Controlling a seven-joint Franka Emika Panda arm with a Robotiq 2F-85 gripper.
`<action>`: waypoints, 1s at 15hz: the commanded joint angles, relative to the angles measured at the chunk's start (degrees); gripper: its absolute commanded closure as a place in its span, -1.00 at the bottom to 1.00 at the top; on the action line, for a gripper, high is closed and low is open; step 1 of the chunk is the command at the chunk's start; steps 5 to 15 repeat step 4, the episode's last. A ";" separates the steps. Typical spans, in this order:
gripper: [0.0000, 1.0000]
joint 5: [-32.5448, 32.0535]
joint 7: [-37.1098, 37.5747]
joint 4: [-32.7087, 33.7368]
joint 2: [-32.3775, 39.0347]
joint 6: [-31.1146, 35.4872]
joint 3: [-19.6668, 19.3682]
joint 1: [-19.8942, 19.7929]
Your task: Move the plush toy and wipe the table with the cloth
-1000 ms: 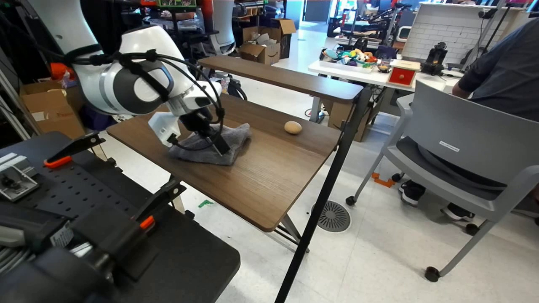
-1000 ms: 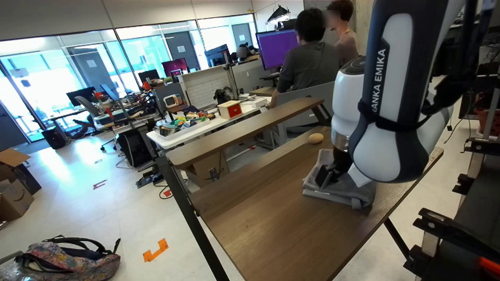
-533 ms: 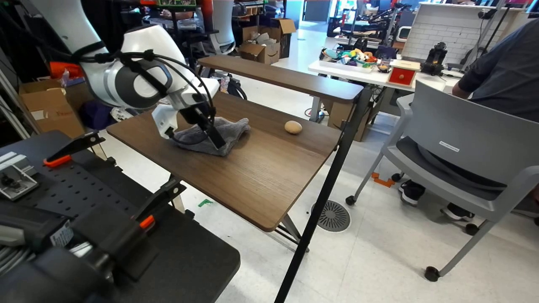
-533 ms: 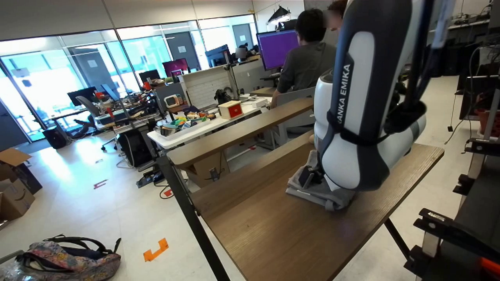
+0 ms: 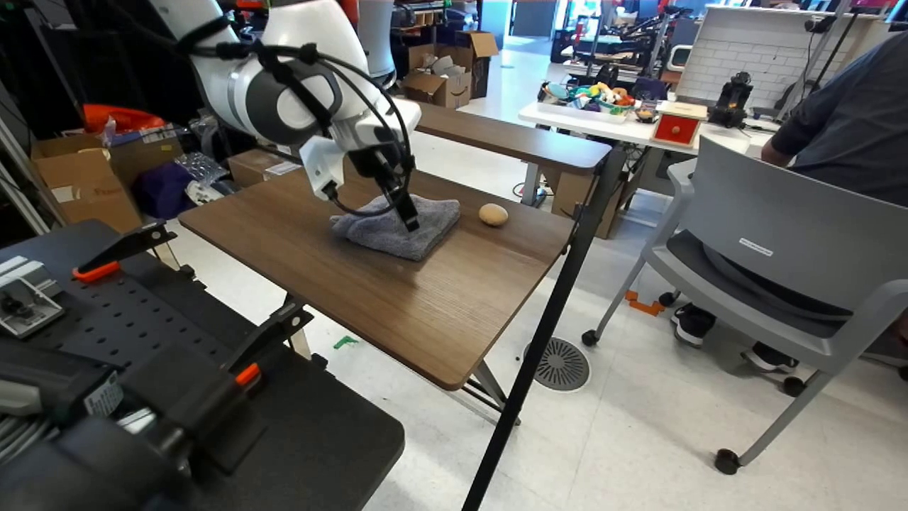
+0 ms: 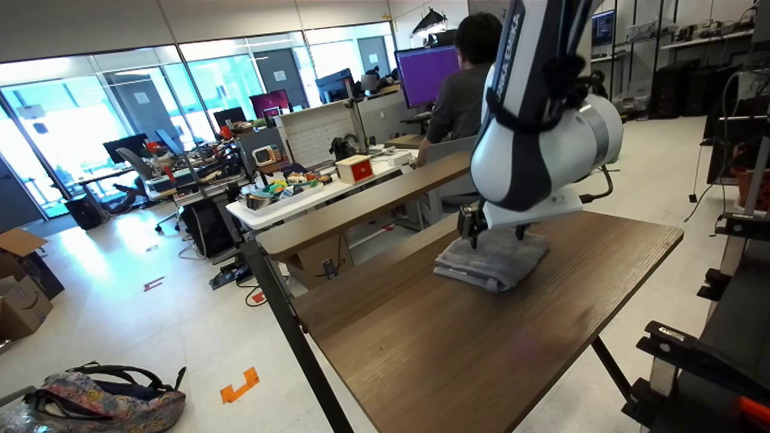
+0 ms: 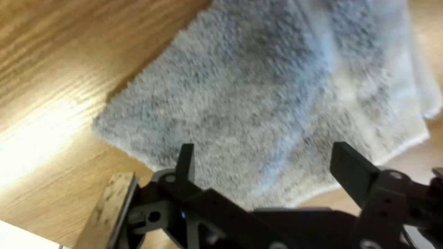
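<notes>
The plush toy point(image 5: 493, 214) is a small rounded tan lump on the brown table point(image 5: 461, 305), just beyond the cloth; the arm hides it in the other camera's picture. The grey cloth point(image 5: 397, 234) lies folded and rumpled on the table, and it also shows in an exterior view point(image 6: 493, 264) and in the wrist view point(image 7: 235, 103). My gripper point(image 7: 264, 152) is open, with its fingers wide apart and nothing held between them. Its fingertips point(image 6: 497, 239) are over the cloth, at or just above its surface; I cannot tell if they touch.
A raised shelf point(image 5: 511, 138) runs along the table's back edge. A black table with clamps point(image 5: 277, 333) stands alongside. A grey chair point(image 5: 780, 234) with a seated person is beyond the table's end. A white table point(image 6: 289, 207) with clutter stands behind the shelf.
The cloth first slid slightly back, then toward the plush toy, with my gripper moving along over it. My gripper now sits higher on the cloth, and its two fingertips show apart.
</notes>
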 commanded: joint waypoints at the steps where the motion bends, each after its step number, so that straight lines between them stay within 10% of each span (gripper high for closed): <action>1: -1.00 -1.00 -1.34 -1.38 -3.13 1.42 3.57 -4.07; 15: -1.00 -1.46 -2.18 -2.43 -5.62 0.72 4.77 -6.31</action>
